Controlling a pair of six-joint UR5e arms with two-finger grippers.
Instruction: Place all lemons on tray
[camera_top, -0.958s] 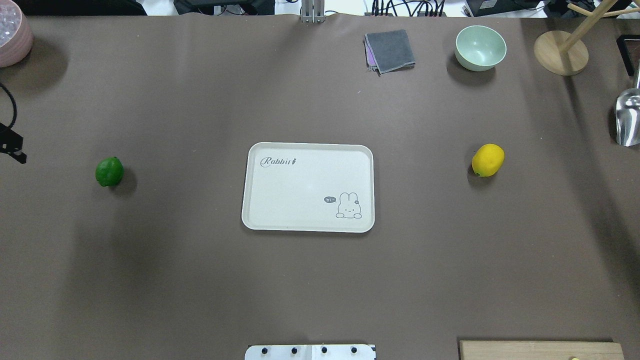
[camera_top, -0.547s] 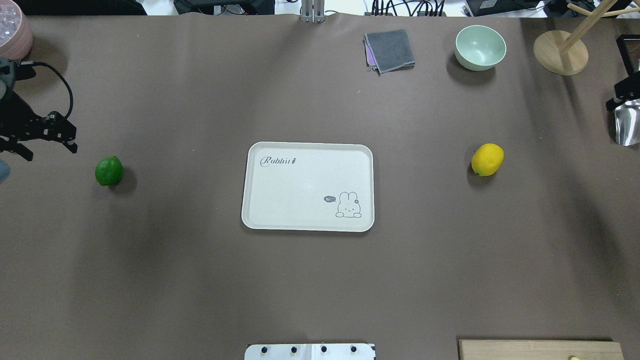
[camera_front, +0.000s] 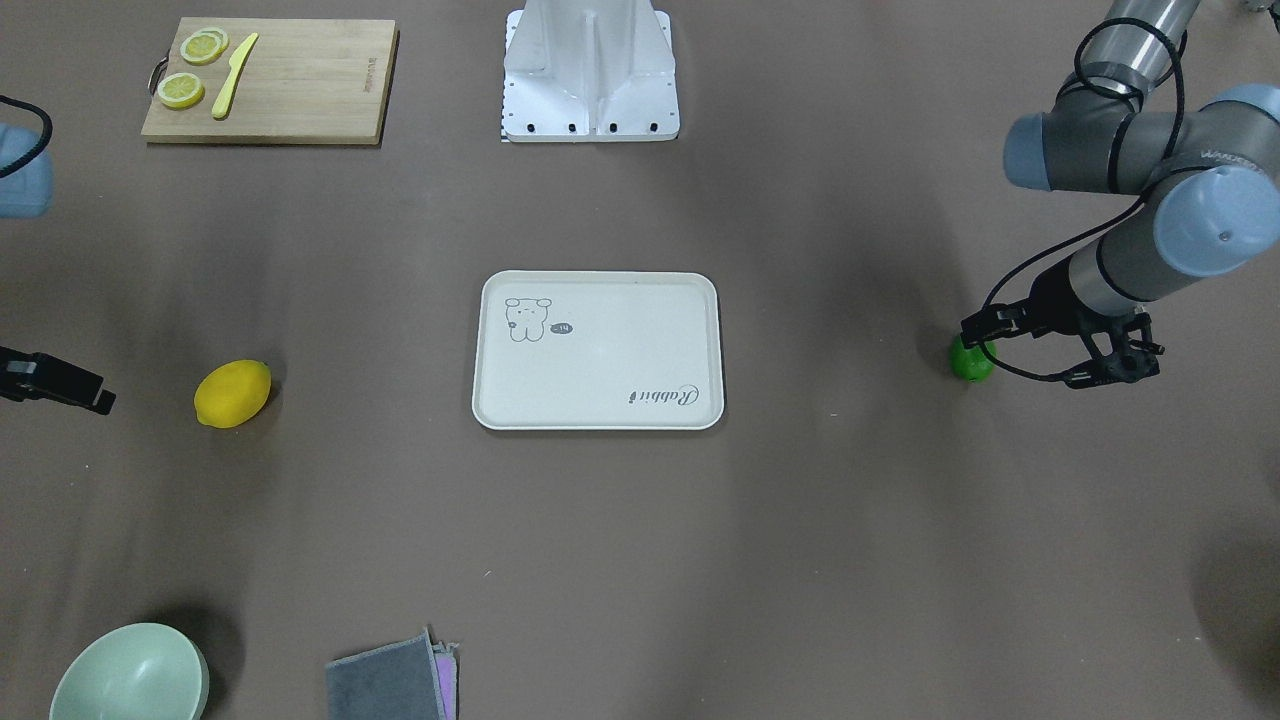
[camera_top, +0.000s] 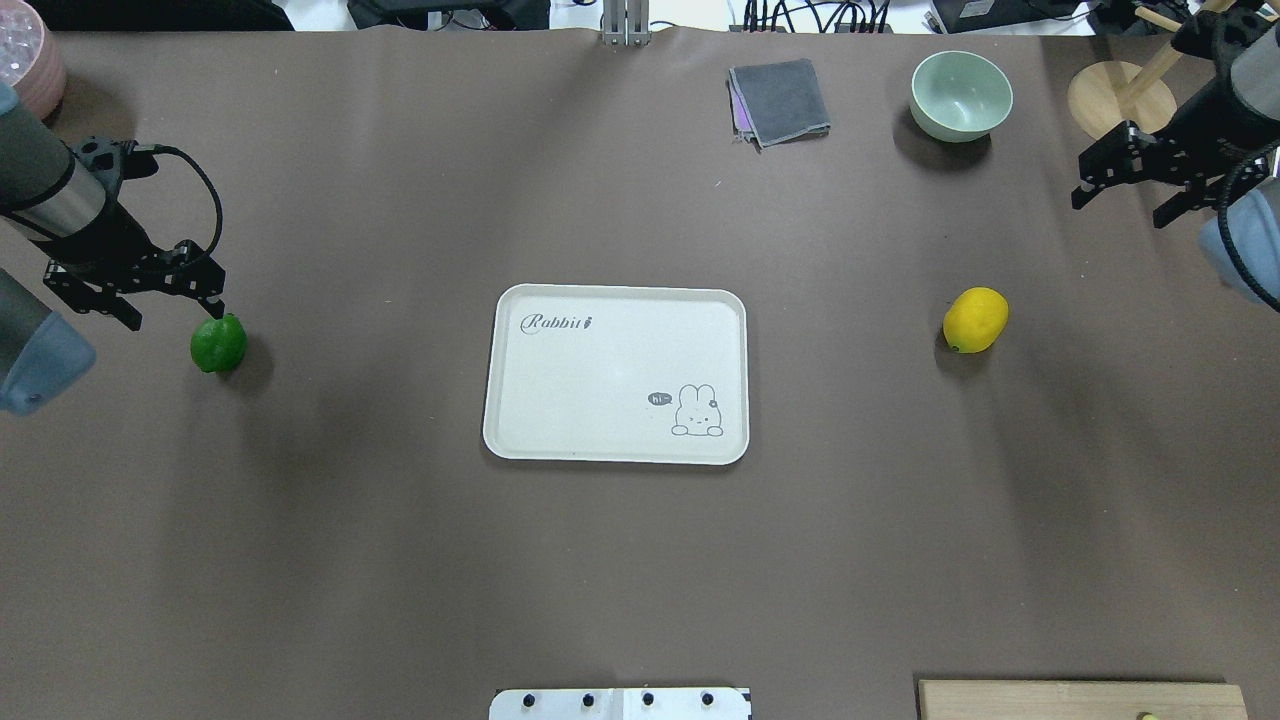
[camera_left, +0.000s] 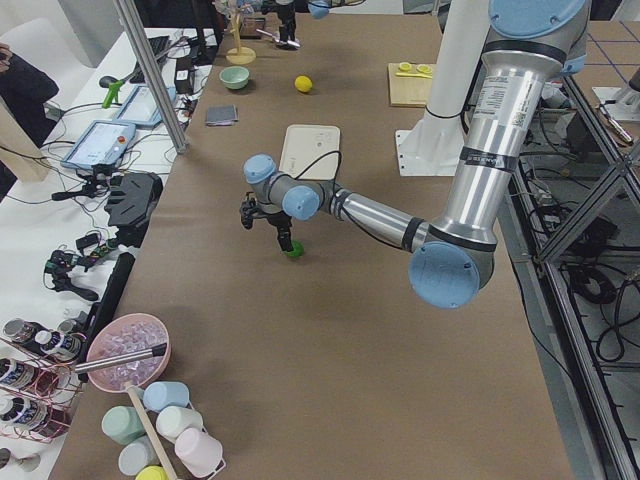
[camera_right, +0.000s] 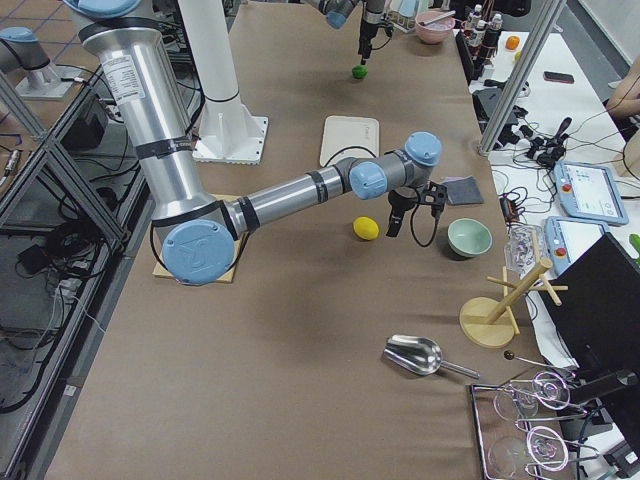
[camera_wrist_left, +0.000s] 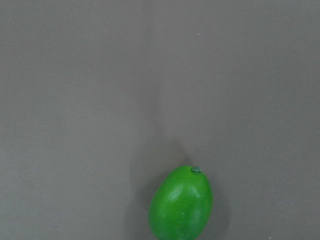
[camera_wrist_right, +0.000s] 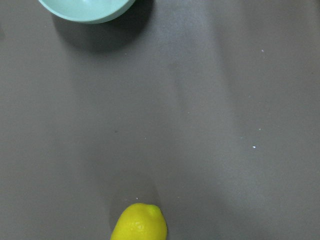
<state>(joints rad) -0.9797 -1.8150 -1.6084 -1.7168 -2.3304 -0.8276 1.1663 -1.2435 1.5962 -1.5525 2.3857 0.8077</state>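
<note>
Brown table (camera_top: 640, 580), green lemon (camera_top: 218, 343) just beside spread left gripper (camera_top: 176, 315), right gripper (camera_top: 1120, 210) spread

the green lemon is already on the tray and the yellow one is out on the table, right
No: the green lemon lies on the table, off the tray, as the overhead exterior view shows. The yellow lemon is on the table.

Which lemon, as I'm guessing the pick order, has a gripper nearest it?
The green lemon: the left gripper hovers right beside it, while the right gripper is well short of the yellow lemon.
</note>
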